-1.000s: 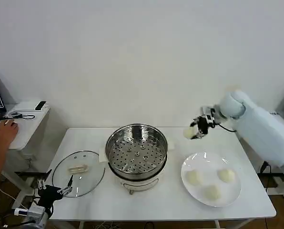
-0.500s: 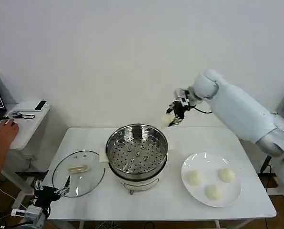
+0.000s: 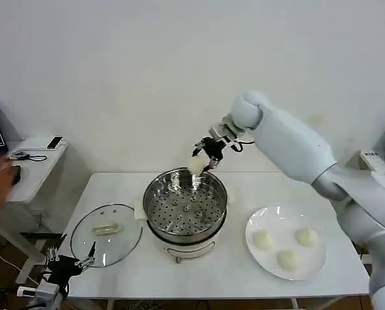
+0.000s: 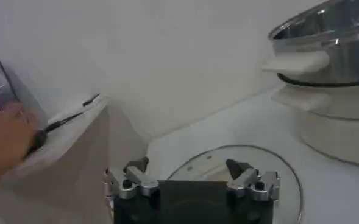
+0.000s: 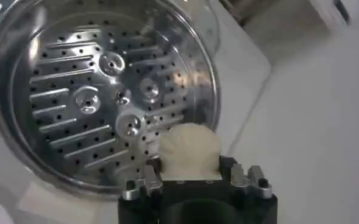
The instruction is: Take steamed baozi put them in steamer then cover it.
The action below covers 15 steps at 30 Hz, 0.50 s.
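The carried baozi (image 3: 196,164) is clamped in the right pincer (image 3: 201,160) and hangs above the far rim of the steamer (image 3: 155,188). This placement lets a release drop the bun onto the tray rather than the rim. The steamer stands at the centre of the tabletop (image 3: 231,271), open and with no bun inside. Three more baozi (image 3: 287,259) rest on the white plate (image 3: 318,260) to the steamer's right, well apart from it. The cover (image 3: 106,234), a glass lid, lies flat on the tabletop to the steamer's left, leaving the pot mouth free for loading. The left pincer (image 4: 191,179) waits low beside the cover, its fingers apart.
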Each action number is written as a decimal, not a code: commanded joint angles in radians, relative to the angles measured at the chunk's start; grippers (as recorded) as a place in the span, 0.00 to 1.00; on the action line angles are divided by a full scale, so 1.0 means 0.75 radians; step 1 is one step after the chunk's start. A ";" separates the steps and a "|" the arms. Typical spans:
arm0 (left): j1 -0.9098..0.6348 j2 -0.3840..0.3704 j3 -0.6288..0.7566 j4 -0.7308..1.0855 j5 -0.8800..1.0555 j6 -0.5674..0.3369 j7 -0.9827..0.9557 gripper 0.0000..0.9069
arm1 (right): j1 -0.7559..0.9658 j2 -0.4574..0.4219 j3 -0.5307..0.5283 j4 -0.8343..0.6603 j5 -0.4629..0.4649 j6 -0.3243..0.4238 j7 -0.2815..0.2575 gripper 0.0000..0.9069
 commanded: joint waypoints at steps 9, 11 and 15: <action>0.019 -0.014 -0.007 -0.003 0.019 0.001 -0.001 1.00 | -0.039 0.127 -0.104 0.071 -0.462 0.399 0.033 0.70; 0.018 -0.016 -0.006 -0.003 0.019 0.002 -0.001 1.00 | -0.048 0.143 -0.102 0.060 -0.513 0.406 0.049 0.69; 0.019 -0.024 -0.005 -0.001 0.021 0.002 -0.002 1.00 | -0.067 0.180 -0.091 0.002 -0.603 0.424 0.115 0.70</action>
